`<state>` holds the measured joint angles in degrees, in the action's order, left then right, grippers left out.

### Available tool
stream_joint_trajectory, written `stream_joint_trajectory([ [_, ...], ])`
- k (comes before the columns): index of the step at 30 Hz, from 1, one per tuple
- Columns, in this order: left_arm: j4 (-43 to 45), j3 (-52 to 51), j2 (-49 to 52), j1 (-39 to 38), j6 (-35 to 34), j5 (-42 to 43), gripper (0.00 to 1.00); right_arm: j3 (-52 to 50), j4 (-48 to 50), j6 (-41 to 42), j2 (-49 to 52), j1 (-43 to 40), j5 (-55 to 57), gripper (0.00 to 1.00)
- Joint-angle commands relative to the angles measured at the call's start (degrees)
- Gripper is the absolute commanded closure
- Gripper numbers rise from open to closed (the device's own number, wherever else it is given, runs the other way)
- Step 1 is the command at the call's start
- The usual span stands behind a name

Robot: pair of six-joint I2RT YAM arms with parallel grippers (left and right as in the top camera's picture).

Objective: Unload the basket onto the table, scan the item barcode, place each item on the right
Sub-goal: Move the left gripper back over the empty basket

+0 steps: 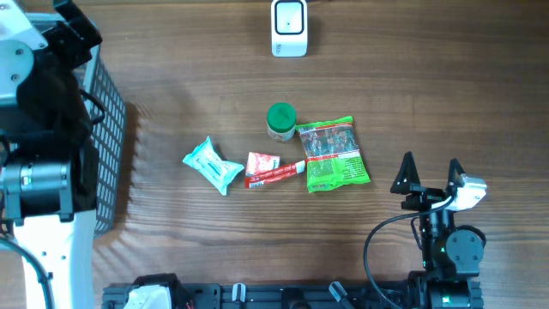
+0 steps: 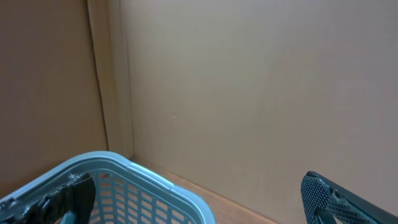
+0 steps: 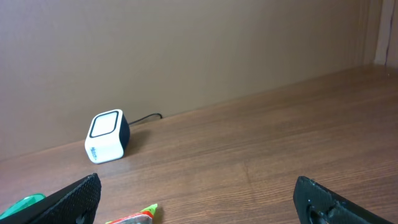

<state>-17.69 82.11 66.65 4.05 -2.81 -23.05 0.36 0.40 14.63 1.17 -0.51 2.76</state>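
Black fingertips of the right gripper (image 3: 198,182) frame the bottom of its wrist view, jaws spread wide with only bare wood between them. Ahead of those jaws and off to their left lies the cluster of items: a green snack packet (image 1: 333,154) nearest, a green-lidded jar (image 1: 280,120) close against the packet's far corner, then a red sachet (image 1: 266,167) and a pale blue wipes pack (image 1: 212,165) further left. Well beyond the jaws, near the back wall, stands the white scanner (image 3: 107,137), its window facing up.

The left gripper (image 2: 194,180) hangs above the blue basket (image 2: 143,180), fingers wide apart and holding nothing.

No item is in hand, so a pick looks like the next step — probably by the right arm, which is closest.

Risks, as I judge them:
- The packet lies flat; fingers coming down may scrape the table or skid off the slick film.
- The jar sits so close that a reach for the packet could knock it over.
- Which face carries the barcode I cannot tell — presented wrongly, the scan fails.
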Motion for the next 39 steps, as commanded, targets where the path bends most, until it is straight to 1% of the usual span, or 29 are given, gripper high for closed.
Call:
stream_joint_trajectory([
  [1, -0.46, 0.72, 0.42, 0.31, 1.09, 0.50, 0.00, -0.07, 0.20, -0.94, -0.37, 0.07, -0.39, 0.00],
  [5, -1.70, 0.72, -1.07, 0.31, 1.09, 0.50, 0.00, -0.07, 0.20, -0.96, -0.37, 0.07, -0.39, 0.00],
  [9, -3.02, 0.02, -5.44, 0.31, 1.09, 0.48, 0.00, -0.07, 0.20, -0.96, -0.37, 0.07, -0.39, 0.00],
  [16, -2.80, -3.04, -18.14, 0.31, 1.09, 0.46, 0.00, -0.07, 0.20, -0.94, -0.37, 0.07, -0.39, 0.00],
  [20, -2.05, -4.66, -22.75, 0.31, 1.09, 0.46, 0.00, -0.07, 0.20, -0.96, -0.37, 0.07, -0.39, 0.00],
  [34, -2.43, -4.70, -26.01, 0.31, 0.85, 0.83, 0.00, -0.07, 0.20, -0.96, -0.37, 0.07, -0.39, 0.00],
  [35, -2.78, -4.70, -26.73, 0.31, 0.55, 2.45, 0.00, -0.07, 0.20, -0.96, -0.37, 0.07, -0.39, 0.00],
  [37, -3.41, -4.70, -28.30, 0.31, -2.47, 7.82, 0.00, -0.07, 0.20, -0.96, -0.37, 0.07, -0.39, 0.00],
  [39, -3.76, -4.70, -30.67, 0.31, -2.58, 13.07, 0.00, -0.07, 0.20, -0.96, -0.37, 0.07, -0.39, 0.00],
])
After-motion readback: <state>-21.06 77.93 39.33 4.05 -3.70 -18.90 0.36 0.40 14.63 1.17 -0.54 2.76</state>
